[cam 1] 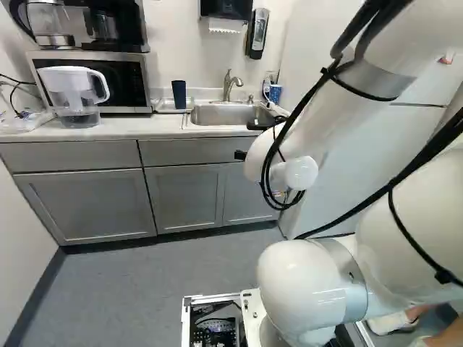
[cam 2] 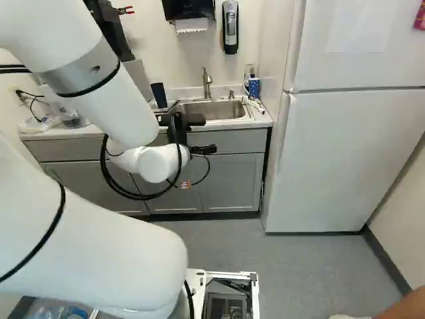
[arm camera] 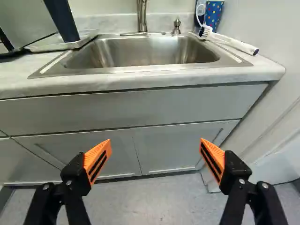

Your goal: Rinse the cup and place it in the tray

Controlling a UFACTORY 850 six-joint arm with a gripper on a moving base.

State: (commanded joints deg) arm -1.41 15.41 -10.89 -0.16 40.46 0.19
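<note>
Cup is upright on the tray by the sink, ahead and left of the gripper, fingers wide apart (I'd go up and left first, personally).

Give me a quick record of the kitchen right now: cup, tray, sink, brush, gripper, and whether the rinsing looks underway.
Dark cup: standing on the tray
Tray: on the counter, beside the sink
Sink: metal basin set in the counter
Faucet: behind the basin, no water seen running
Brush: by the sink's back corner, near a dotted blue cup
Gripper: open, nothing between its fingers, in front of the cabinets
Rinsing: apparently not underway; the dark cup is ungripped
</note>
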